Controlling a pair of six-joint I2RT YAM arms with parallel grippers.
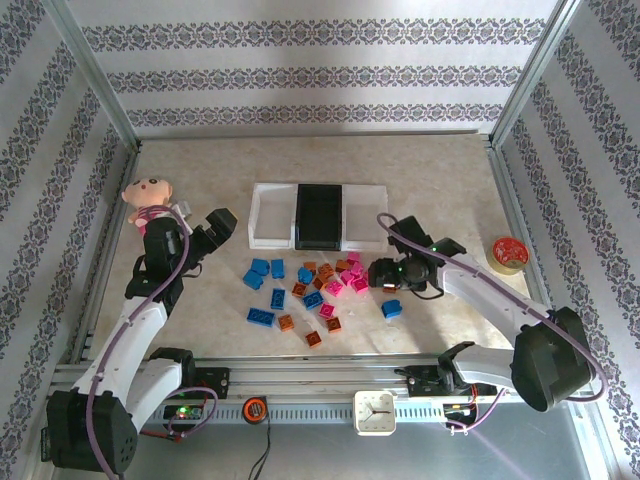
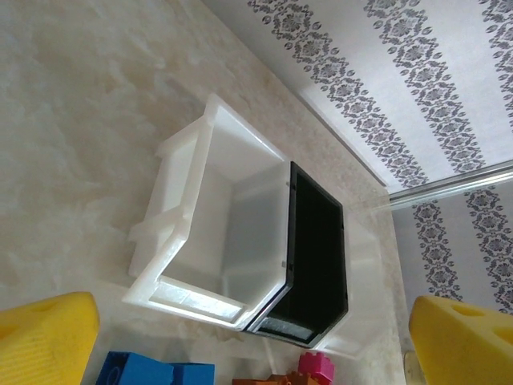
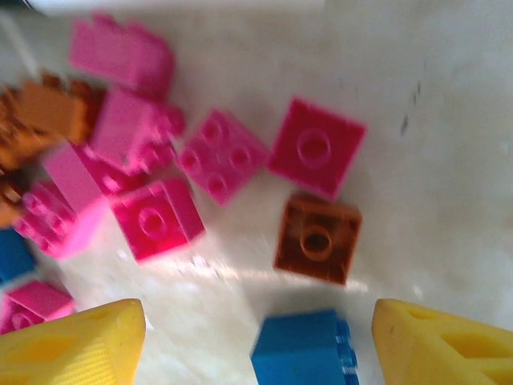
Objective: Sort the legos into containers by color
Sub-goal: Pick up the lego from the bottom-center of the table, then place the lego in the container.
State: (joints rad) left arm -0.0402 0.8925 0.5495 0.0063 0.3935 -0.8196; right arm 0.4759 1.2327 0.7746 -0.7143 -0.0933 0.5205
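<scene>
The legos [image 1: 310, 285] lie scattered on the table in blue, pink and orange-brown, in front of three bins: white [image 1: 270, 215], black [image 1: 318, 215], white [image 1: 365, 218]. My left gripper [image 1: 222, 225] hovers open left of the bins, and its wrist view shows the white bin [image 2: 208, 224] and the black bin [image 2: 317, 257] ahead. My right gripper [image 1: 380, 272] is open at the pile's right edge. In its wrist view a blue brick [image 3: 300, 349] lies on the table between the yellow fingers [image 3: 72, 345], beyond it an orange-brown brick [image 3: 318, 238] and pink bricks [image 3: 220, 156].
A pink plush doll [image 1: 148, 200] lies at the left edge behind my left arm. A round red tin [image 1: 508, 253] sits at the right. A lone blue brick [image 1: 391, 308] lies below the right gripper. Metal frame rails border the table.
</scene>
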